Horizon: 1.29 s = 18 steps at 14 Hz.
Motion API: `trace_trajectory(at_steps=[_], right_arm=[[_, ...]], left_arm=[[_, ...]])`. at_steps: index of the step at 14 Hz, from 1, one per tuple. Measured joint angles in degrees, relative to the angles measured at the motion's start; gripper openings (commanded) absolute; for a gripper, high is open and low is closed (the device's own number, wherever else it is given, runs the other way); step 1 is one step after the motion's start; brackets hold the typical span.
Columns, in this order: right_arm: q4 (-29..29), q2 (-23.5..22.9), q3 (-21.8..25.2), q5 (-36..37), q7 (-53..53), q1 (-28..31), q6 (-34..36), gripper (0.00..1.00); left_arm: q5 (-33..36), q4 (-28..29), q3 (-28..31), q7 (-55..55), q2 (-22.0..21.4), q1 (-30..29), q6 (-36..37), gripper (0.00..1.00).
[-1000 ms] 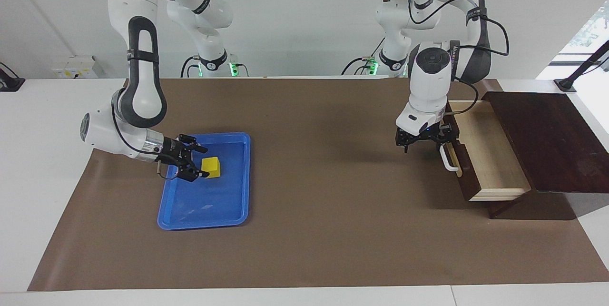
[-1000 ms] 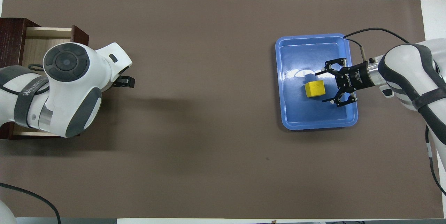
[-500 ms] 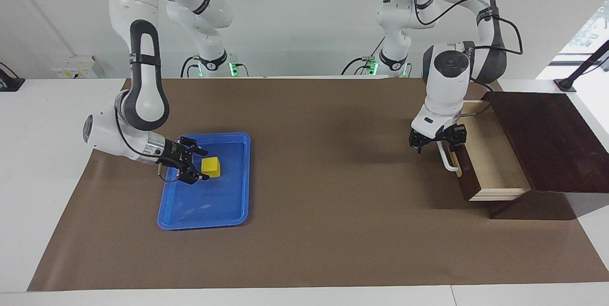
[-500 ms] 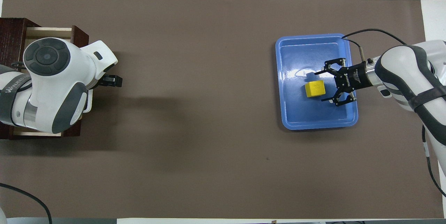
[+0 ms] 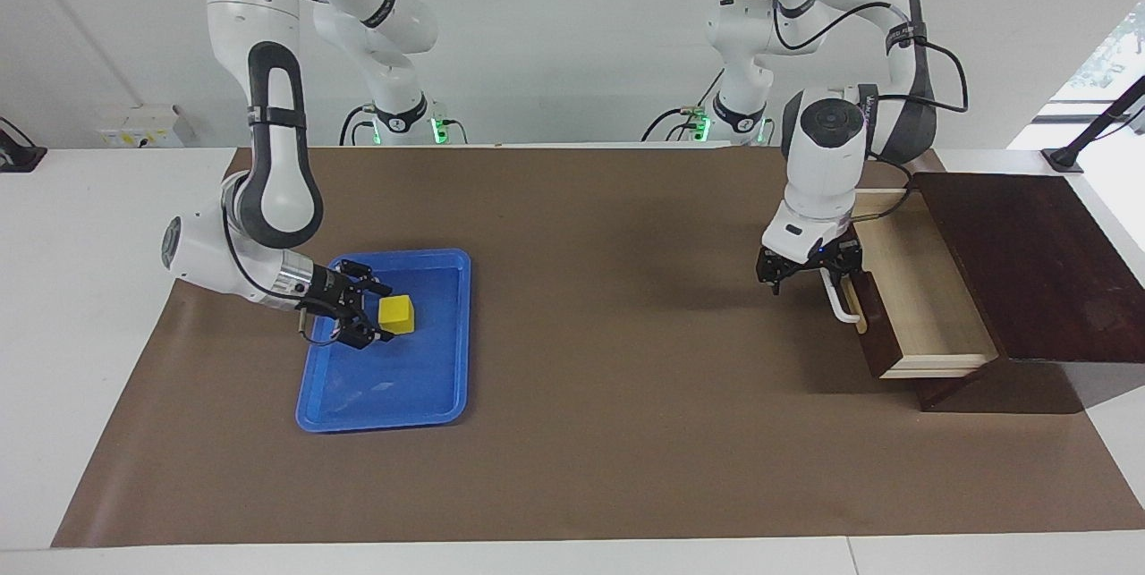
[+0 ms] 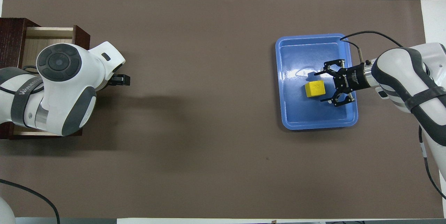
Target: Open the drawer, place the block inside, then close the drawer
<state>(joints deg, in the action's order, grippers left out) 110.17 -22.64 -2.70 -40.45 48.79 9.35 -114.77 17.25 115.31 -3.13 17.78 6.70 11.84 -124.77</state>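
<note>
The yellow block (image 5: 399, 314) lies in the blue tray (image 5: 385, 421) toward the right arm's end of the table. My right gripper (image 5: 383, 314) is open and low in the tray, with one finger on each side of the block's edge. In the overhead view the right gripper (image 6: 320, 87) flanks the block (image 6: 313, 89). The drawer (image 5: 912, 289) is pulled out, and its pale wood inside is bare. My left gripper (image 5: 809, 275) is open over the mat, beside the white handle (image 5: 839, 305). In the overhead view the left arm covers most of the drawer (image 6: 41, 39).
The dark brown box (image 5: 1029, 262) stands at the left arm's end of the table. A brown mat (image 5: 608, 360) covers the table between drawer and tray. The blue tray (image 6: 317, 126) holds only the block.
The right gripper has sunk slightly lower around the block. The left gripper has shifted a little beside the handle, toward the drawer and then slightly back. The drawer and the block have not moved.
</note>
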Motion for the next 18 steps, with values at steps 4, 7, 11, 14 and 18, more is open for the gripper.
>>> trace_trajectory(at_steps=[4,7,11,14,18], right_arm=[[0.0,0.0,0.0,0.0,0.0,0.0,0.0,0.0],[-0.01,0.0,-0.04,0.0,0.0,-0.04,-0.04,0.0],[-0.08,0.0,-0.11,0.0,0.0,-0.18,-0.12,0.0],[-0.98,0.03,-0.16,0.0,0.0,-0.19,0.05,0.0],[-6.9,0.19,-0.33,0.0,3.88,-0.9,4.85,0.0]], left_arm=[[0.03,-0.01,0.04,1.71,0.0,1.47,0.0,1.0],[0.04,-0.02,0.05,2.06,0.0,1.62,0.07,1.0],[-0.1,-2.76,-0.17,2.84,0.0,2.3,5.26,1.0],[-3.83,-10.74,-0.22,3.8,-0.04,2.79,14.94,1.0],[-10.16,-19.45,0.2,15.92,-0.36,2.76,24.7,1.0]])
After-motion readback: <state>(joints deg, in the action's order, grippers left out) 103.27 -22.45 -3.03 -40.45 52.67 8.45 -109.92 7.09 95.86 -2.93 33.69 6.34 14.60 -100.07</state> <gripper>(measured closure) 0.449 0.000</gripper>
